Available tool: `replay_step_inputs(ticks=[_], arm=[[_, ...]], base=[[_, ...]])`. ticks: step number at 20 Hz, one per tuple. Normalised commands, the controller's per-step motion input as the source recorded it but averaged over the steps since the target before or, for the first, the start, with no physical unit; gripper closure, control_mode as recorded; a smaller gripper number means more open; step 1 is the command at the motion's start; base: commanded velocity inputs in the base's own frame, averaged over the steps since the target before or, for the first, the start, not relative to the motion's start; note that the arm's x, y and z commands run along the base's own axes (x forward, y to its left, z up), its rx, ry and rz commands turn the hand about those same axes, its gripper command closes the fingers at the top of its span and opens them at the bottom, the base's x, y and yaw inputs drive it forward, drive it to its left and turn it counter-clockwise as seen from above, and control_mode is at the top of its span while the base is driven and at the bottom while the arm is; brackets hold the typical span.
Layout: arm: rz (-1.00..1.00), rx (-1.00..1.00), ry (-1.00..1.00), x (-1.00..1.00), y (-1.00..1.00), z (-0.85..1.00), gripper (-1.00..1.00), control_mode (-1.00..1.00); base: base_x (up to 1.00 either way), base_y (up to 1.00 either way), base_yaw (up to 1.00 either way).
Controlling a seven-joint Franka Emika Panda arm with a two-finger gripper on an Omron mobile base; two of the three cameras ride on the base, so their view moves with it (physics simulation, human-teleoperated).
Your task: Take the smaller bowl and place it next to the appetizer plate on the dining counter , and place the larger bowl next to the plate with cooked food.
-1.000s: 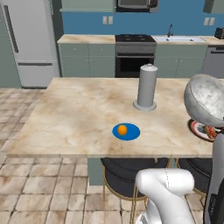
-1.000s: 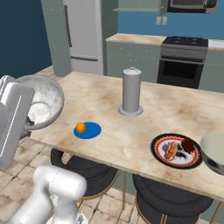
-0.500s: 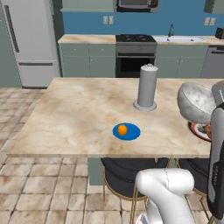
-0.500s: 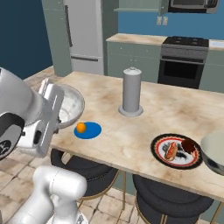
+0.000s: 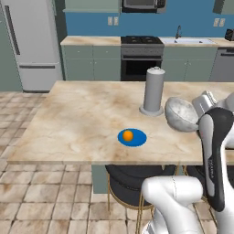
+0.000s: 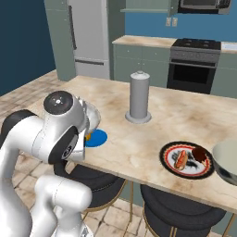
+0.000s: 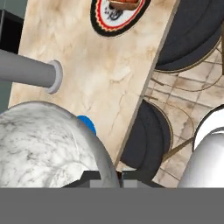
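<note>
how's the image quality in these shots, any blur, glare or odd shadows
Left base view: even flat lighting, sharp; the tall grey cylinder throws only a faint shadow on the beige marbled counter. Right base view: the robot's arm looms large up close, blocking part of the blue oval plate. Hand view: rolled sideways; the speckled whitish bowl sits very close, its marbling soft.

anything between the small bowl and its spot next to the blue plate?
Nothing visible. The gripper is shut on the smaller bowl, held in the air over the dining counter. The counter around the appetizer plate is bare; the grey cylinder stands farther back, off the path.
</note>
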Motion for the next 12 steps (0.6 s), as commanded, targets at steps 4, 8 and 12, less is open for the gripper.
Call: replay_step_inputs(ticks=[4, 8, 12], arm=[[0.14, -0.15, 0.02, 0.4, -0.26, -0.44, 1.0, -1.0], [0.04, -0.27, 0.0, 0.1, -0.14, -0.28, 1.0, -1.0], [0.0, -0.18, 0.04, 0.18, -0.01, -0.08, 1.0, -1.0]], base=[[0.0, 0.0, 0.0], [0.0, 0.0, 0.0], [0.0, 0.0, 0.0]])
